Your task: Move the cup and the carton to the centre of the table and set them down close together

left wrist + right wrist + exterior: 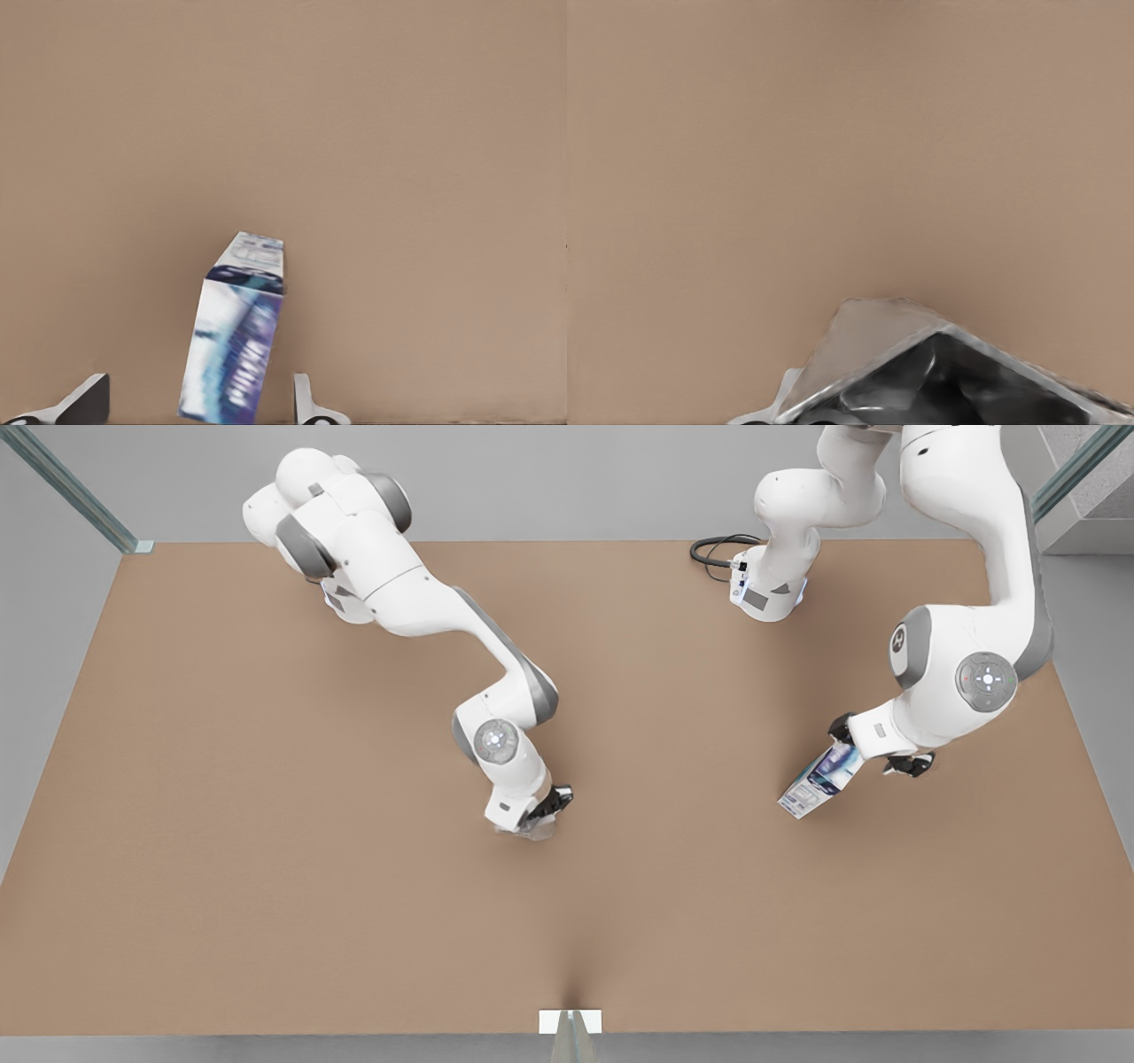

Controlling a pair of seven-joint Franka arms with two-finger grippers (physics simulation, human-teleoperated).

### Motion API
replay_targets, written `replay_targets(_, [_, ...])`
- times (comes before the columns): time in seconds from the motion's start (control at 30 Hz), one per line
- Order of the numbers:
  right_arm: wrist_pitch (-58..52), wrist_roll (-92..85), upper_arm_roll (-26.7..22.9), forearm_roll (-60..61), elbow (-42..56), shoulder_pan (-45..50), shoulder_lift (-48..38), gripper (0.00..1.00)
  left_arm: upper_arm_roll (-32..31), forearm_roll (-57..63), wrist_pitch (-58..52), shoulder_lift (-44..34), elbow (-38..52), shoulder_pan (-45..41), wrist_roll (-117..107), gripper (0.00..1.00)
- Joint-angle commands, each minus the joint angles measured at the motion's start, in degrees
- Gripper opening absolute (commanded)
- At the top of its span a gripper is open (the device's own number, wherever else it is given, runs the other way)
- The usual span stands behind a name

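At the front view's left of centre, the right gripper (pixel 547 808) was low over the table (pixel 266 824) with the cup (pixel 537 829) just under it, close to the table's middle. The right wrist view had the cup (pixel 921 372) tight against the camera, but whether the fingers were clamped on it I could not tell. The cup looked light, stiff and smooth-faceted, so probably slippery; the rim or wall seemed the safest hold.

Toward the front view's right, the left gripper (pixel 873 748) sat at the upper end of the tilted carton (pixel 819 779). Its fingers (pixel 84 403) stood apart on either side of the carton (pixel 235 350), not touching. The carton seemed light and crushable, best taken across its flat sides.
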Motion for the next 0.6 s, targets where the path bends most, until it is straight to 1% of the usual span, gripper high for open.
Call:
replay_targets(0.0, [0.0,1.4,0.0,-0.4,0.9,0.1,0.6,0.21,0.0,0.1,0.0,0.1,-0.1,0.2,0.2,1.00])
replay_targets(0.07, [0.0,3.6,0.0,-0.5,5.0,1.7,4.2,0.21,0.0,0.1,0.9,0.7,-1.1,0.2,0.3,1.00])
replay_targets(0.23, [-0.1,5.5,-0.3,-0.5,6.6,3.3,5.9,0.21,0.0,0.6,2.2,3.4,-1.3,0.2,-0.2,1.00])
replay_targets(0.27, [0.0,5.5,-0.3,-0.5,6.7,3.3,5.9,0.21,0.0,0.6,3.9,3.4,-2.5,0.2,-0.2,1.00])
replay_targets(0.33, [0.0,5.5,-0.4,-0.5,7.7,3.3,6.7,0.46,0.0,0.6,3.7,3.4,-2.9,0.2,0.0,1.00])
replay_targets(0.4, [0.6,5.9,-0.4,-0.5,10.8,3.4,8.9,0.47,0.0,0.6,3.3,3.4,-2.9,0.2,0.4,1.00])
replay_targets(0.5, [1.4,6.8,-0.4,-0.5,11.6,3.4,9.6,0.57,0.0,0.7,3.8,3.7,-3.6,0.2,2.4,1.00])
replay_targets(0.57, [1.7,6.7,-0.5,-0.5,11.7,3.8,9.9,0.60,0.0,0.7,4.6,5.0,-3.6,0.2,2.0,1.00])
